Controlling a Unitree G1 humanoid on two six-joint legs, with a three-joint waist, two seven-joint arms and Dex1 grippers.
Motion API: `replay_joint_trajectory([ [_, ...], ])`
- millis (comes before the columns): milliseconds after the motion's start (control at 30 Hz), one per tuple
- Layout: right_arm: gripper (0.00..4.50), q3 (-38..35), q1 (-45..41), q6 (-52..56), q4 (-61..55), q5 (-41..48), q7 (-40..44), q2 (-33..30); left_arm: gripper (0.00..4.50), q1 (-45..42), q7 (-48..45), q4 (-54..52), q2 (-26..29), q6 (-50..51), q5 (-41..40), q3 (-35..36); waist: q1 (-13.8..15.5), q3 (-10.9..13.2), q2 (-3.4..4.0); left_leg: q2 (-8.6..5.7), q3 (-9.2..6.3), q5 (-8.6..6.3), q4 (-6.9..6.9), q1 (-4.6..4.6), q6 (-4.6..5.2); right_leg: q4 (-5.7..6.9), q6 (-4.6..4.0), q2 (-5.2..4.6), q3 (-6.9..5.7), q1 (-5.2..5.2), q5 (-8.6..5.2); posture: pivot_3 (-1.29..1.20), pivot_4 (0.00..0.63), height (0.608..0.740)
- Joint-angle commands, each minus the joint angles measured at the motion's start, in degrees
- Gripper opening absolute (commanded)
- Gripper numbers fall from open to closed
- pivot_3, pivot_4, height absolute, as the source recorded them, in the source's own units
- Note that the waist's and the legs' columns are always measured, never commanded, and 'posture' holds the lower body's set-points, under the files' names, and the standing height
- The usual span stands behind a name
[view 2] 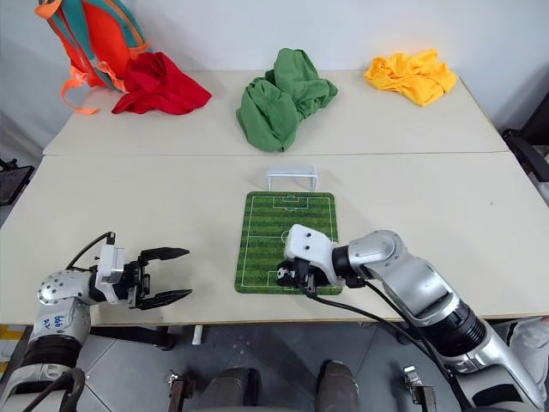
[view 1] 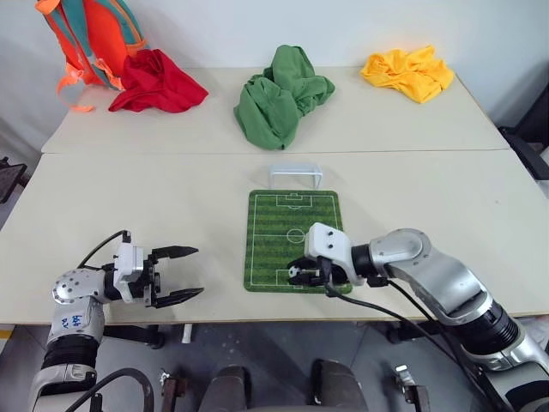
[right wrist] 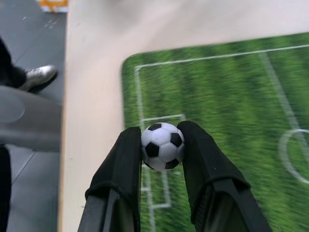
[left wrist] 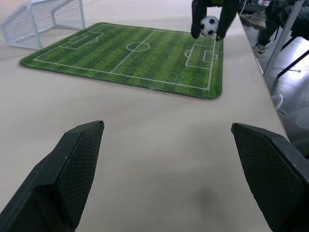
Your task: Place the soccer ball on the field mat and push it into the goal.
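Two pale beige tables stand pushed together: the near table (view 1: 154, 197) carries the field mat (view 1: 292, 219) close to its front edge, with the goal (view 1: 295, 176) just beyond the mat's far end (whether it touches the mat I can't tell). On the far table (view 1: 197, 129) lie a red cloth (view 1: 157, 83), a green cloth (view 1: 279, 99), a yellow cloth (view 1: 409, 73) and an orange backpack (view 1: 90, 34).

Orange backpack (view 1: 93, 36) cut off by the head view's top edge, goal (left wrist: 39, 19) clipped at the left wrist view's top corner, soccer ball (right wrist: 162, 145) partly covered on both sides by the right gripper's (right wrist: 163, 145) fingers, field mat (right wrist: 231, 125) running past the right wrist view's edge.
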Motion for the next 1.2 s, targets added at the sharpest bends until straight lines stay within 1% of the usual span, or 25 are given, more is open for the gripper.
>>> replay_joint_trajectory([
  [33, 0.84, 1.17, -0.15, -3.26, 2.61, -1.67, 0.59, 1.2, 4.5, 2.56, -1.71, -4.78, 0.09, 0.67, -2.45, 1.03, -0.08, 0.0, -0.02, 0.0, 0.0, 0.0, 0.0, 0.0, 0.0, -0.01, 0.0, 0.0, 0.0, 0.0, 0.0, 0.0, 0.15, 0.74],
  [267, 0.84, 1.15, 1.04, -6.83, 5.63, -3.52, 1.42, 1.03, 4.5, 6.14, 0.07, -9.55, 0.35, 2.29, -3.3, 1.9, -0.05, 0.0, -0.02, 0.02, 0.02, -0.02, 0.0, 0.0, 0.0, -0.01, 0.0, 0.01, 0.0, 0.0, 0.0, 0.0, 0.15, 0.74],
  [500, 0.84, 1.09, 1.36, -7.59, 6.44, -3.82, 1.83, 1.62, 4.5, 6.4, 1.33, -11.06, 0.03, 3.22, -3.11, 1.91, -0.04, 0.0, -0.02, 0.04, 0.02, -0.02, 0.0, 0.01, 0.0, 0.0, 0.0, 0.02, 0.0, 0.0, 0.0, 0.0, 0.15, 0.74],
  [567, 1.57, 0.97, 1.53, -7.61, 6.42, -3.84, 1.81, 1.72, 4.5, 5.92, 1.69, -10.97, -0.1, 3.36, -2.98, 1.8, -0.04, 0.0, -0.02, 0.04, 0.02, -0.02, 0.0, 0.01, 0.0, 0.0, 0.0, 0.02, 0.0, 0.0, 0.0, 0.0, 0.15, 0.74],
  [667, 2.52, 0.62, 1.83, -8.16, 6.4, -3.92, 1.88, 1.79, 4.5, 5.2, 1.97, -10.55, -0.17, 3.44, -2.83, 1.63, -0.05, 0.0, -0.02, 0.05, 0.02, -0.02, 0.0, 0.02, 0.0, 0.0, 0.0, 0.04, 0.0, 0.0, 0.0, 0.0, 0.15, 0.74],
  [933, 2.52, -0.94, 0.96, -8.64, 5.78, -3.1, 2.83, 1.53, 4.5, 3.48, 2.15, -9.31, -0.65, 3.35, -2.48, 1.1, -0.01, 0.0, -0.02, 0.07, 0.04, -0.02, 0.0, 0.02, -0.01, -0.01, 0.0, 0.05, 0.01, 0.0, 0.0, 0.0, 0.15, 0.74],
  [1200, 2.52, -3.71, -1.84, -6.01, 0.87, -0.05, 5.09, 0.8, 4.5, 2.26, 1.78, -8.35, -1.16, 3.32, -2.44, 0.81, -0.06, 0.0, -0.02, 0.12, 0.04, -0.03, -0.01, 0.02, -0.02, -0.01, 0.0, 0.09, 0.01, -0.01, 0.0, 0.0, 0.15, 0.74],
])
